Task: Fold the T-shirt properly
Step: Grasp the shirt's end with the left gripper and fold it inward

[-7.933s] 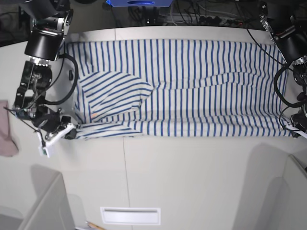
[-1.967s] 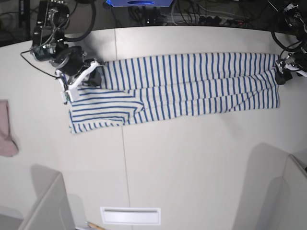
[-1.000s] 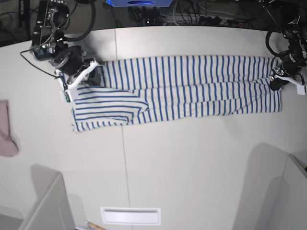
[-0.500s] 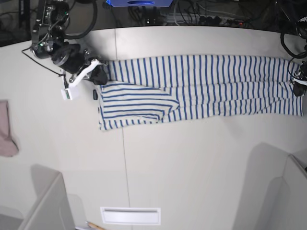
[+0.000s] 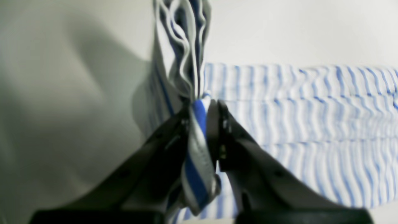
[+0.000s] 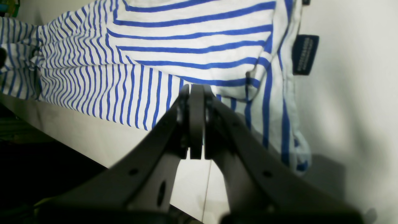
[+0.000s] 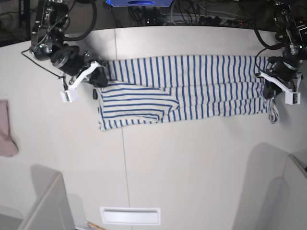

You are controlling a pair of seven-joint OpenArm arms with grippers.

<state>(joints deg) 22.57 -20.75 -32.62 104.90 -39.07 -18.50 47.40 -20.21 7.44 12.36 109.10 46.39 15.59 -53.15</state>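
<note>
The T-shirt, white with thin blue stripes, lies on the table as a long band folded lengthwise. My left gripper is at its right end in the base view. In the left wrist view the left gripper is shut on a bunched fold of the T-shirt, lifted off the table. My right gripper is at the shirt's top left corner. Its jaws are shut with nothing between the tips. The dark tag sticks out beside that corner.
A small pink cloth lies at the table's left edge. Grey panels stand at the front left and front right. A white slot sits at the front edge. Cables run along the back.
A second ago the shirt was pulled right and stretched taut. Since half a second ago my left gripper has come back inward with its end, leaving that end slack. The right gripper has barely moved.
</note>
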